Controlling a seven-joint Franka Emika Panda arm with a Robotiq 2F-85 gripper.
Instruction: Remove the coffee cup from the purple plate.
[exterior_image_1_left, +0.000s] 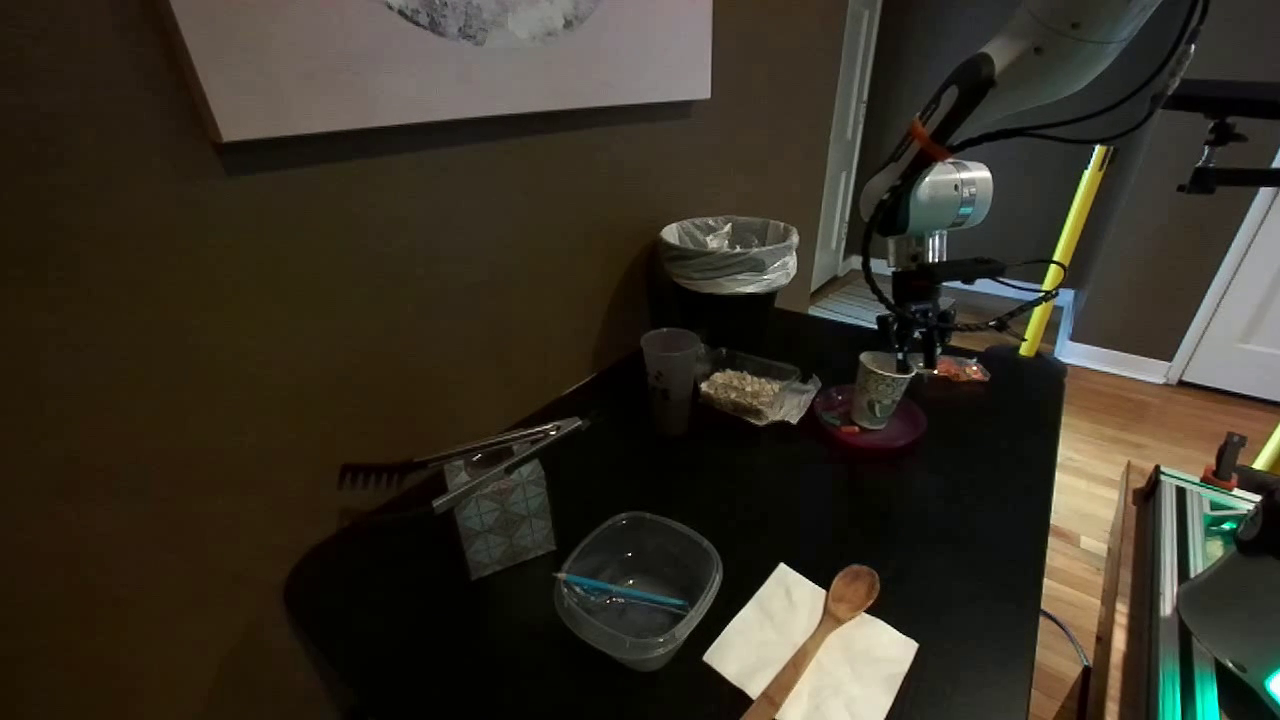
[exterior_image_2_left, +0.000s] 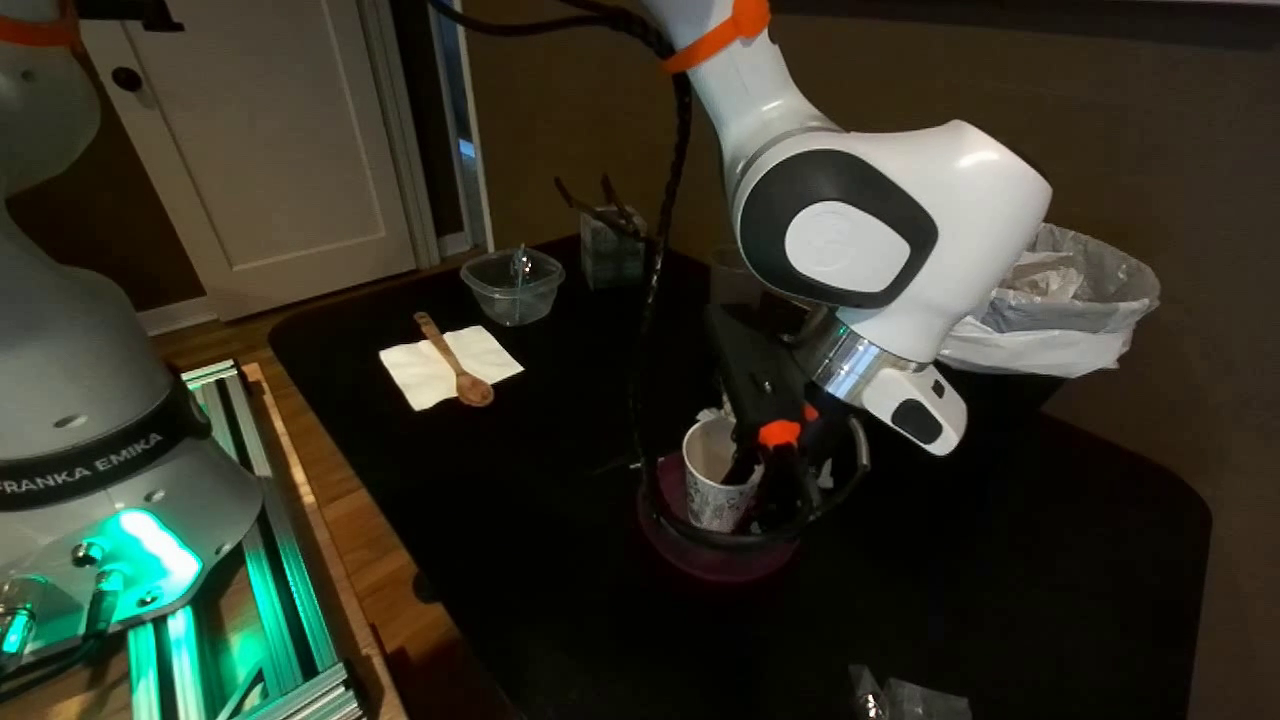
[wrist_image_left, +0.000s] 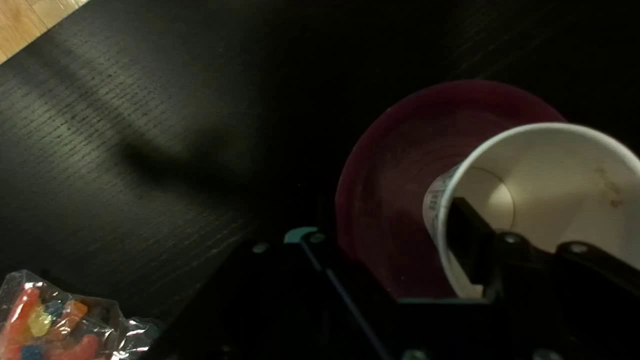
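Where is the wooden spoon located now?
Near the bottom of an exterior view, the wooden spoon lies on the white napkin, right of the clear container.

White arm (exterior_image_2_left: 840, 250), orange strap (exterior_image_2_left: 718, 42), black cable (exterior_image_2_left: 677, 150)

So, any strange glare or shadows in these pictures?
In an exterior view, a green light burns nearly white and the round purple plate barely stands out from the black wood-grained table; in the wrist view, that table shows sheen and a blurry shadow, and the white paper cup has a bright patch inside.
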